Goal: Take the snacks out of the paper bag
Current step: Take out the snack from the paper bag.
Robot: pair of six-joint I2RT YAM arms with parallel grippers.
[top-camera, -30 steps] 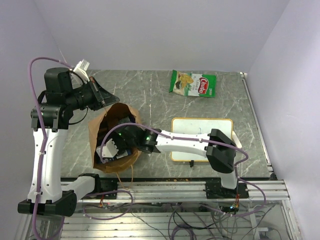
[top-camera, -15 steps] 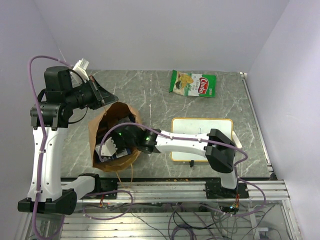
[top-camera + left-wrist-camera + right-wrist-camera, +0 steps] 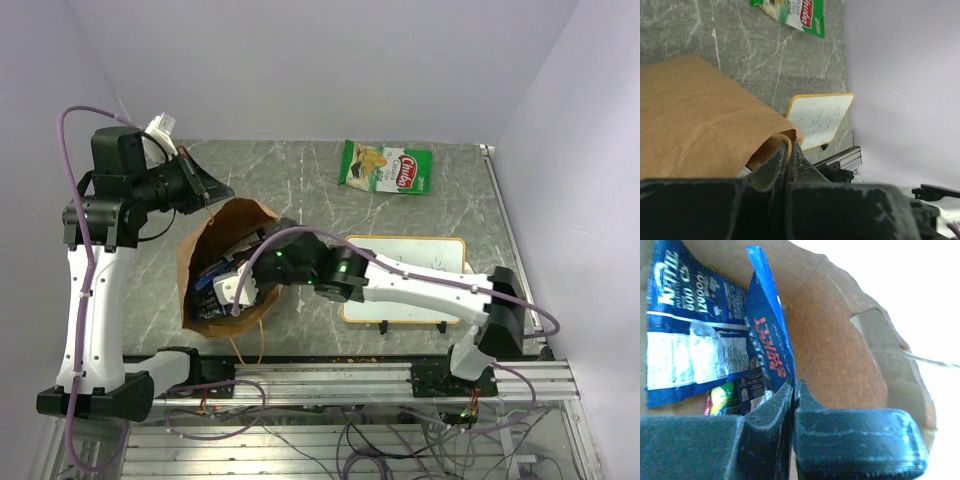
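Note:
The brown paper bag stands open at the table's left. My left gripper is shut on its back string handle; the left wrist view shows the string handle pinched in that gripper. My right arm reaches down into the bag, its gripper high inside. In the right wrist view that gripper is shut on the lower edge of a blue snack packet. A second blue packet and a small green-yellow packet lie beside it. One green snack bag lies on the table at the back.
A yellow-framed whiteboard lies right of the bag, partly under my right forearm. The bag's other string handle hangs toward the near rail. The table's right edge meets the wall.
My right gripper has shut on the blue packet inside the bag. The right arm's elbow has swung out to the right. The left arm keeps its hold on the string handle.

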